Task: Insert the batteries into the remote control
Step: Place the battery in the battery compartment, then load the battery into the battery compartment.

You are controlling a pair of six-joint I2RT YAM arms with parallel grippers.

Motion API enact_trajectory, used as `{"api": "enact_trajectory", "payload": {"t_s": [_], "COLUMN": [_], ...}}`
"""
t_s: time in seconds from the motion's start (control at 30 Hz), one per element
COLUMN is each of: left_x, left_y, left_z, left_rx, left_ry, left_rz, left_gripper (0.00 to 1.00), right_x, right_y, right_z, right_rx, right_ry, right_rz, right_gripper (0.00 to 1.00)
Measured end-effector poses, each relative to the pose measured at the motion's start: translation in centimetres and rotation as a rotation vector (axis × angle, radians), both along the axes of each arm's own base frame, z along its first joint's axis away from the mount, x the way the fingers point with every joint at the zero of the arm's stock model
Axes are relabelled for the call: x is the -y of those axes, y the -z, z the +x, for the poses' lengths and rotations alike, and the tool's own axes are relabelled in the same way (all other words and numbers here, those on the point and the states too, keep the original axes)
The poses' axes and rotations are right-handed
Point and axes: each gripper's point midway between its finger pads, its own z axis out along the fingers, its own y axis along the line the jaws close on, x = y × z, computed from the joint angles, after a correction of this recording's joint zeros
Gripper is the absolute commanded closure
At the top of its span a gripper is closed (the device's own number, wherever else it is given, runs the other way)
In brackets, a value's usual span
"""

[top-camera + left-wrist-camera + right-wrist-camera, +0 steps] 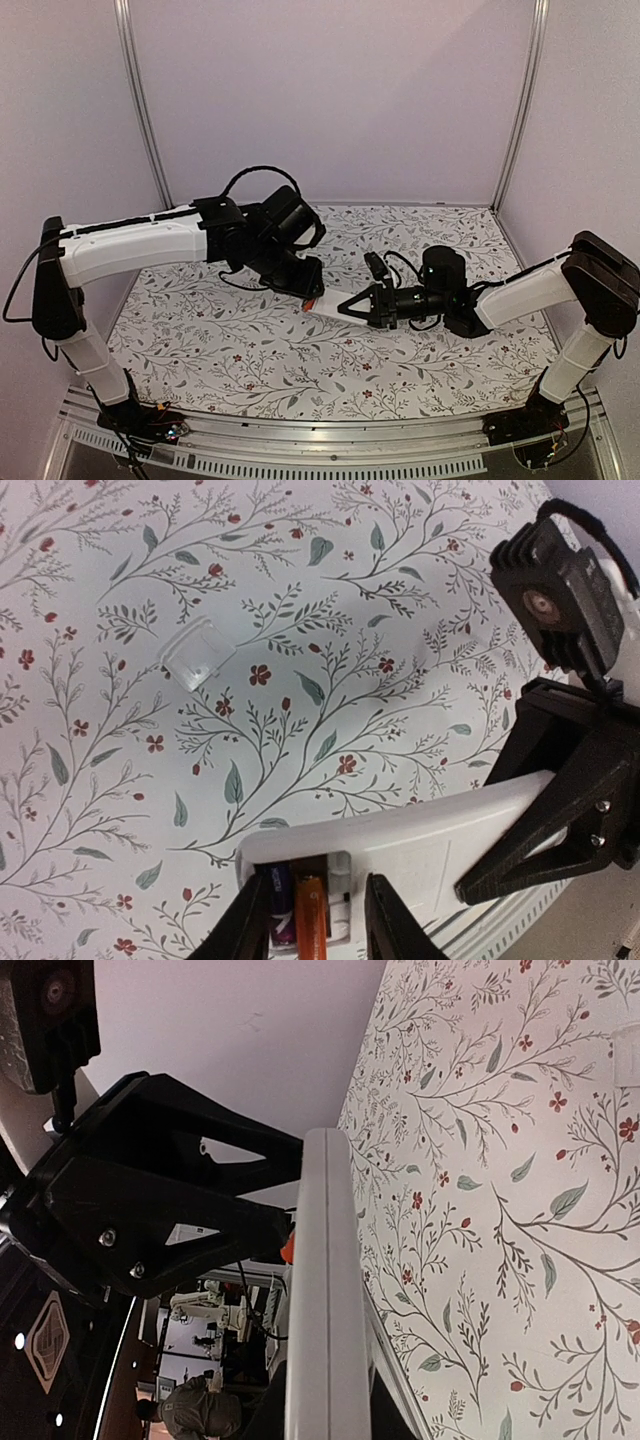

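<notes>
Remote control hangs above the floral tabletop, mid-scene btwn the two arms, white back up. Its long axis runs approx left-right in the top view, slightly slanted. The battery-bay end points toward the left arm, the other end toward the right.

Right hand is clamped on that far end, one finger lying across the white back. Left hand has its fingers apart, straddling the uncovered bay and gripping nothing. Dark battery sits in the bay; orange battery beside it sticks out past the bay, its lower end cut off by the frame edge.

Buttoned face is turned down, so unseen. From above, the left hand covers most of the bay; only an orange speck shows. Right wrist cam sees the remote edge-on, as a white strip. A small clear square piece lies on the tabletop, well apart; can't tell what it is.
</notes>
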Motion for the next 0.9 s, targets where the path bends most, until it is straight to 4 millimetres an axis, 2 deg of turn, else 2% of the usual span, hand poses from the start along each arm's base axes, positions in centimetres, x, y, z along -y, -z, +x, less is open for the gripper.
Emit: {"api": "enact_trajectory", "payload": {"t_s": [0.17,0.27,0.33,0.4,0.47,0.57,0.6,0.63,0.73,0.9], "left_x": [0.2,0.3,-0.2,-0.7,-1.5,-2.8,-3.2,-3.6,-5.2,-6.9], "left_y": [-0.5,-1.2,-2.5,-4.5,-7.0,-10.3,-10.8,-11.3,-10.3,-7.5], "left_z": [0.0,0.0,-0.2,-0.4,-0.5,-0.5,-0.5,-0.6,-1.3,-2.9], "left_rx": [0.011,0.029,0.058,0.102,0.164,0.267,0.295,0.340,0.406,0.371], "left_ry": [0.013,0.021,0.028,0.036,0.033,0.027,0.036,0.043,0.090,0.232], "left_rz": [-0.018,-0.038,-0.068,-0.111,-0.164,-0.240,-0.247,-0.266,-0.264,-0.303], "left_gripper": [0.66,0.59,0.50,0.41,0.27,0.21,0.06,0.01,0.00,0.01], "right_x": [-0.1,-0.1,0.0,0.1,0.2,0.4,0.4,0.5,0.6,0.9], "right_y": [-0.3,-0.5,-0.5,-0.6,-0.7,-1.0,-1.2,-1.4,-2.0,-3.5], "right_z": [-0.1,-0.1,-0.1,-0.1,0.0,0.0,-0.1,-0.2,-0.5,-1.4], "right_rx": [0.007,0.010,0.010,0.008,0.006,0.010,0.012,0.015,0.024,0.048], "right_ry": [-0.007,-0.010,-0.013,-0.018,-0.021,-0.025,-0.027,-0.034,-0.051,-0.091], "right_rz": [0.011,0.017,0.020,0.022,0.024,0.032,0.034,0.040,0.053,0.083], "right_gripper": [1.00,1.00,1.00,1.00,1.00,1.00,1.00,1.00,1.00,1.00]}}
